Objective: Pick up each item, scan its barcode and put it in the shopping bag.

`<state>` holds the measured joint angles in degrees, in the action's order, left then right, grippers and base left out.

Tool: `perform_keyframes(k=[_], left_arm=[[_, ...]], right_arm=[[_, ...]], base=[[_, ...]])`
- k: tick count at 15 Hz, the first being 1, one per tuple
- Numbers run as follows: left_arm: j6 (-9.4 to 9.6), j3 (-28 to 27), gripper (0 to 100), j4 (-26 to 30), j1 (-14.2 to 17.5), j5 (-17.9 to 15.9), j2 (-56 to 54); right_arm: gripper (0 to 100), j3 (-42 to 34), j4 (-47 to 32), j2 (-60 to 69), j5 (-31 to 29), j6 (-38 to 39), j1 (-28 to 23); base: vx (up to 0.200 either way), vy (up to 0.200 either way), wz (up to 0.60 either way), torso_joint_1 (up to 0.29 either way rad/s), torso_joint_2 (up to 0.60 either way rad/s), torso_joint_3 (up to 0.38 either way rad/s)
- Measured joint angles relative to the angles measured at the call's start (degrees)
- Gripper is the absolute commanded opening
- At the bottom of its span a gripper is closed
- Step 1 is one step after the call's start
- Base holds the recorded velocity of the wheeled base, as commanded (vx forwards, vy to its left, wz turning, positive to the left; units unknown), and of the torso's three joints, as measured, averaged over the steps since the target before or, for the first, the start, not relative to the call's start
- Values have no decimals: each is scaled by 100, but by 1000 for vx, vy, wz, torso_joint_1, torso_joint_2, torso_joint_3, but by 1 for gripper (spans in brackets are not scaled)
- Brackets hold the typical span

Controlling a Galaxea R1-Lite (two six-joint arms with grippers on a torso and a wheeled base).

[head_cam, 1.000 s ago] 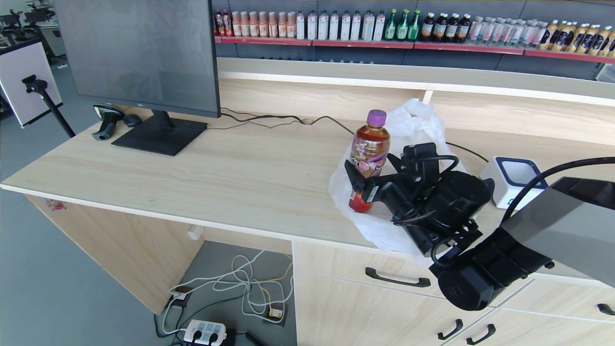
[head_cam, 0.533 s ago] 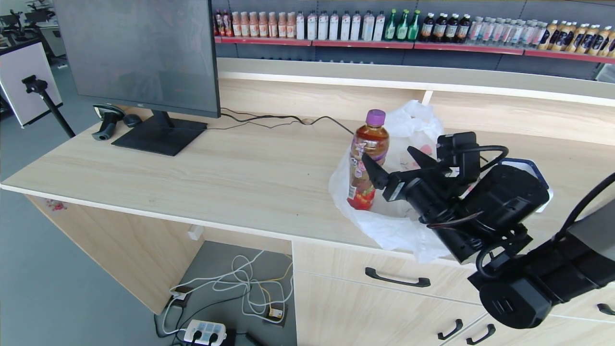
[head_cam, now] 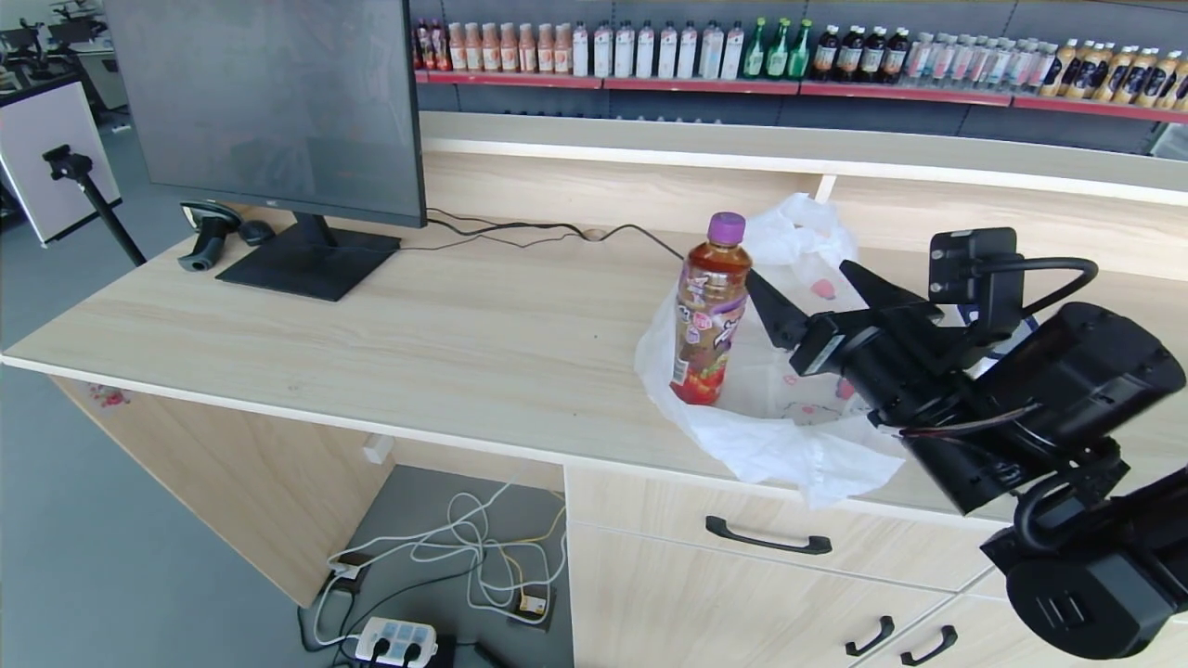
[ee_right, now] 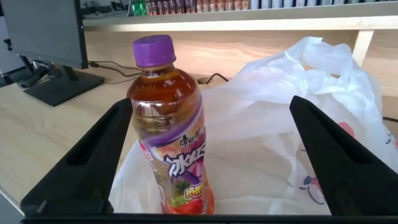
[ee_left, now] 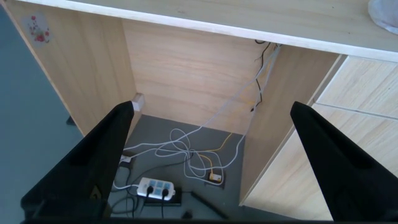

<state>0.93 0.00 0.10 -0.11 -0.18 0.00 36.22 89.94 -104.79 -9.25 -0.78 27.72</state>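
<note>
1. Head view: a bottle with a purple cap stood upright on the left part of the white shopping bag. The bag lay crumpled near the front edge of the worktop, toward its right end. Whether the bottle's base sat inside the bag's mouth or only on the plastic could not be told. The right gripper hung over the bag just right of the bottle, with its fingers spread apart and nothing between them. A monitor and a handheld scanner stood at the back left corner, well apart from the bag.

2. Left wrist view: the left gripper was out past the worktop's front edge, its fingers wide apart and holding nothing. Under it lay loose cables and a power strip on the floor, with drawer fronts to one side.

3. Right wrist view: the right gripper faced the bottle with its fingers parted, neither touching it. The bag bunched up around and behind the bottle's base.
</note>
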Motion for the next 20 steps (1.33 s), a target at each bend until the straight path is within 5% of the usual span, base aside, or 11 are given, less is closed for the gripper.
perform_keyframes(k=[4,9,16,20], left_arm=[[-4,0,100,0,6,0,0],[-6,0,100,0,0,0,0],[-6,0,100,0,6,0,0],[-72,0,100,-2,13,7,0]], right_arm=[[100,2,0,208,12,2,-339],[100,-41,9,460,56,18,-603],[100,-152,0,525,56,12,-606],[100,-199,-2,512,67,-37,-551]], base=[[0,0,0,0,0,0],[0,0,-600,-1,0,0],[0,0,-600,4,4,0],[0,-100,0,1,1,1]])
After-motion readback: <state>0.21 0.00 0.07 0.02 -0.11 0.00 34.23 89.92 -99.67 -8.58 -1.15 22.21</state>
